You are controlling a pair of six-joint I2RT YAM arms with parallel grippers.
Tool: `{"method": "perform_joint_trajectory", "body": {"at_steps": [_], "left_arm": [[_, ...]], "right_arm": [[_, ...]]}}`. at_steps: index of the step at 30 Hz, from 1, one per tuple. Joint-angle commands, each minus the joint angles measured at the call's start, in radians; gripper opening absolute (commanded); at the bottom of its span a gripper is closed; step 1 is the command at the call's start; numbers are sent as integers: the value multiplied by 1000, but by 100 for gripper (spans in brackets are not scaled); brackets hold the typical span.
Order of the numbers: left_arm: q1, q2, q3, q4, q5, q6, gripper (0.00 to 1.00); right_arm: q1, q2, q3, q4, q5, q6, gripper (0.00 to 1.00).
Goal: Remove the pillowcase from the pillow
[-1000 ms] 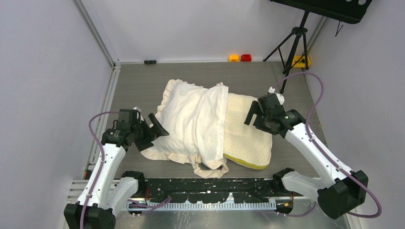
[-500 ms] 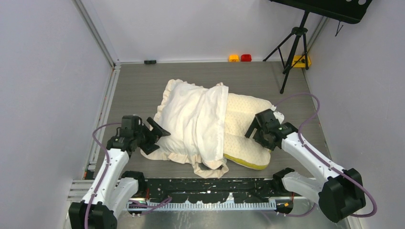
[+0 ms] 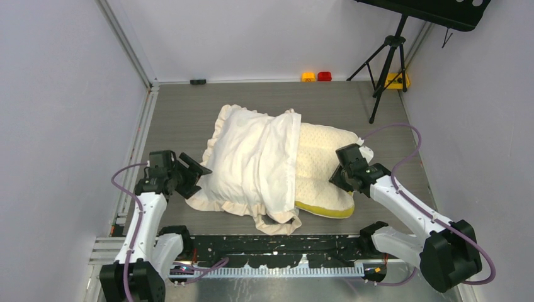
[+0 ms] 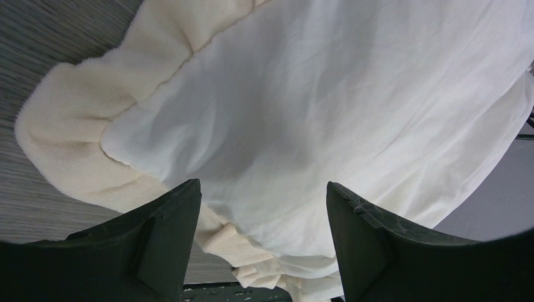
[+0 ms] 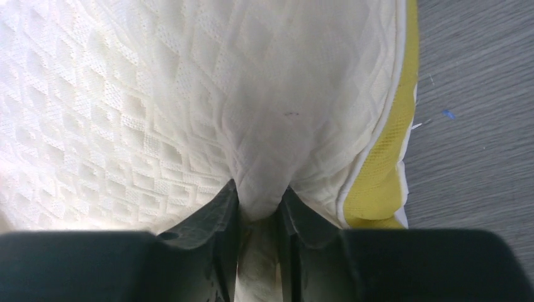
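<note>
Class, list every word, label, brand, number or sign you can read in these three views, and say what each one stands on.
No readable text in any view.
The pillowcase, pillow, left gripper and right gripper: no print or label shows.
The orange object and red object at the far edge of the table: too small to show any marking.

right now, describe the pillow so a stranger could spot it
On the grey table, one soft bundle lies centrally. The pillow is the part sticking out on its right, pinched by the right gripper. Unlike the frilled cream pillowcase covering the rest, it is pale yellow and dotted, with a bright yellow band.
</note>
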Motion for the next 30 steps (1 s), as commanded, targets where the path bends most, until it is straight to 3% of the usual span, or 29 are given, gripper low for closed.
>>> {"method": "perform_joint_trajectory", "body": {"at_steps": [1, 7, 9, 11, 15, 21, 27, 30], "left_arm": [[21, 16, 52, -6, -25, 38, 74], [25, 26, 46, -68, -127, -20, 74], [30, 39, 36, -89, -160, -51, 84], [35, 54, 22, -91, -157, -69, 94], [35, 54, -12, -78, -154, -121, 99], [36, 41, -18, -109, -209, -199, 92], [35, 106, 95, -311, -376, -212, 93], [35, 118, 116, -342, -394, -222, 93]], "right_arm": [[-1, -8, 25, 61, 70, 9, 26], [-2, -11, 29, 83, 73, -10, 7], [0, -4, 27, 94, 68, -9, 1], [0, 6, 31, 95, 70, -7, 0], [-2, 18, 38, 103, 66, -12, 0], [-1, 14, 40, 105, 72, -27, 0], [-2, -2, 32, 107, 75, -32, 0], [-3, -7, 32, 109, 76, -36, 0]]}}
